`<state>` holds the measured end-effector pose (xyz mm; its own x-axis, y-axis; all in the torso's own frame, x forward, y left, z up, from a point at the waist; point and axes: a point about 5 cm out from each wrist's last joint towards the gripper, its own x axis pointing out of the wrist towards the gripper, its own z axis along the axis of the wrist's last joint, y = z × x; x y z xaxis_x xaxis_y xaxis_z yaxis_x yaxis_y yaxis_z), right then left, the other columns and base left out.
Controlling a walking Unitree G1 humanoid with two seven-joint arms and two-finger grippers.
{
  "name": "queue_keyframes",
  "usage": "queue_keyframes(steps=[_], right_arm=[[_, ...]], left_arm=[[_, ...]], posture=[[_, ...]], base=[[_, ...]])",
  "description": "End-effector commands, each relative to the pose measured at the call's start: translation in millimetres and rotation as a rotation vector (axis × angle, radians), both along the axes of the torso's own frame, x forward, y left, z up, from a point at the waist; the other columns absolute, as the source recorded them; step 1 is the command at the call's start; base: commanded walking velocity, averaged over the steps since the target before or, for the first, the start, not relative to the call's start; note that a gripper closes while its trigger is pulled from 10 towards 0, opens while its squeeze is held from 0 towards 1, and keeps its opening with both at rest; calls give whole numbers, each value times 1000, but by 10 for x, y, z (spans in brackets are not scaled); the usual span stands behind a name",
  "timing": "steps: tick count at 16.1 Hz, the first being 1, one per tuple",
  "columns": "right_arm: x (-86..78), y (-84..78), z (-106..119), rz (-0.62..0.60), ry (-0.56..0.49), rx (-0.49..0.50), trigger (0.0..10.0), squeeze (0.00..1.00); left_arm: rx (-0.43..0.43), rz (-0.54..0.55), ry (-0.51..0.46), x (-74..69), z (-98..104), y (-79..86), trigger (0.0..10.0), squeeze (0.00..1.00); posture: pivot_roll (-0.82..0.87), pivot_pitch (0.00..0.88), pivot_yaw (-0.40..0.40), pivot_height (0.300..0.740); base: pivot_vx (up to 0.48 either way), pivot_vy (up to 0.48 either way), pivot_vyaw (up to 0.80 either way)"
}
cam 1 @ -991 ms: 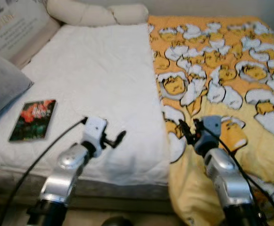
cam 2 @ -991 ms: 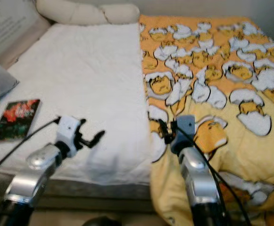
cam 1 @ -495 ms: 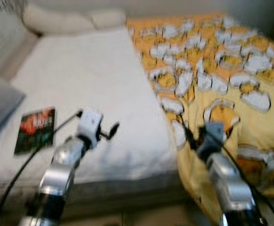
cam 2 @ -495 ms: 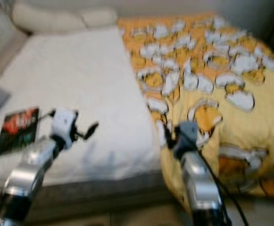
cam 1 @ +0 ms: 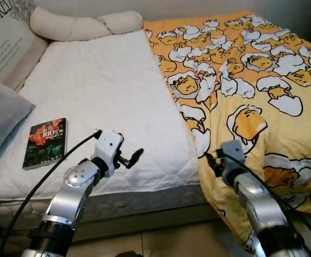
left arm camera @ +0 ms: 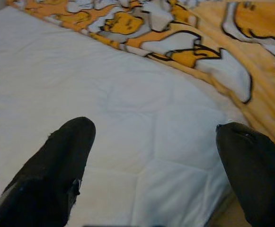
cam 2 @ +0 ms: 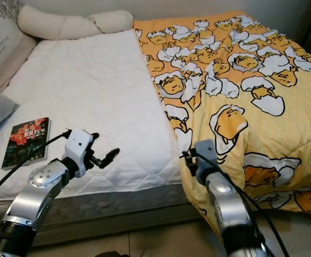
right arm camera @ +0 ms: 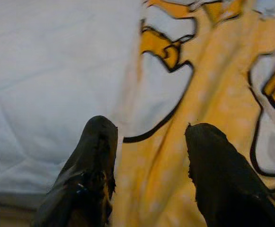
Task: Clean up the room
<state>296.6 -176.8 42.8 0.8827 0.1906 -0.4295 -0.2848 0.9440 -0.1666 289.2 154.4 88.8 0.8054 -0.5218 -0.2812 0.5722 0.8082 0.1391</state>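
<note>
— Right gripper (right arm camera: pixel 149 142) is hanging over the near edge of the yellow blanket (cam 1: pixel 262 80), fingers spread apart with nothing between them, and the blanket's hem runs right under the gap.

— And that blanket against the bed (cam 1: pixel 101 85)?

— It covers the bed's right half, printed all over with cartoon egg figures, and drapes down off the foot of the bed. Its inner edge lies along the bare white quilted mattress.

— Left side?

— Left gripper (left arm camera: pixel 156 151) hovers above the white mattress close to the bed's near edge, fingers set wide, empty.

— I see a book (cam 1: pixel 45 142) too.

— Yes, flat on the mattress toward the bed's left edge, dark cover with red on it, well apart from the left gripper. A grey pillow (cam 1: pixel 0 120) sits just beside it, further left.

— Head of the bed?

— A cream bolster (cam 1: pixel 83 24) lies across the far end, and a printed cushion (cam 1: pixel 5 45) leans in the far left corner.
</note>
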Motion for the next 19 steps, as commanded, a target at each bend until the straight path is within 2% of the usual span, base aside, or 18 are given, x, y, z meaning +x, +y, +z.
queue_keyframes(steps=[1, 4, 7, 9, 13, 14, 15, 19], right_arm=[[50, 45, -9, 74, -3, -88, 10000, 1000], [152, 101, -116, 104, 99, -141, 10000, 1000], [160, 208, -268, 94, 170, -170, 10000, 1000], [178, 190, -293, 38, 153, -228, 10000, 1000], [162, 161, -350, 26, 155, -386, 10000, 1000], [150, 163, -367, 25, 159, -393, 10000, 643], [138, 166, -384, 33, 166, -413, 10000, 0], [100, 93, -422, 38, 160, -530, 10000, 0]], left_arm=[[7, -22, 17, -16, 4, 20, 10000, 8], [19, -68, 37, -53, 10, 12, 10000, 12], [30, -97, 63, -171, -5, 35, 10000, 16], [42, -115, 79, -222, -4, 45, 10000, 16], [50, -196, 130, -409, 39, 28, 10000, 16], [51, -214, 141, -471, 59, 20, 10000, 20], [49, -216, 145, -504, 76, 15, 10000, 16], [49, -219, 161, -602, 148, 9, 10000, 16]], posture=[[-39, 0, 114, 740], [-16, 0, 99, 740], [39, 0, 69, 740], [70, 0, 61, 740], [114, 0, 78, 740], [131, 7, 82, 740], [139, 21, 83, 740], [178, 80, 79, 740]], base=[[0, 0, 0], [0, 0, 0], [0, 0, 0], [0, 0, 0], [0, 0, 0], [0, 0, 0], [0, 0, 0], [0, 0, 0]])
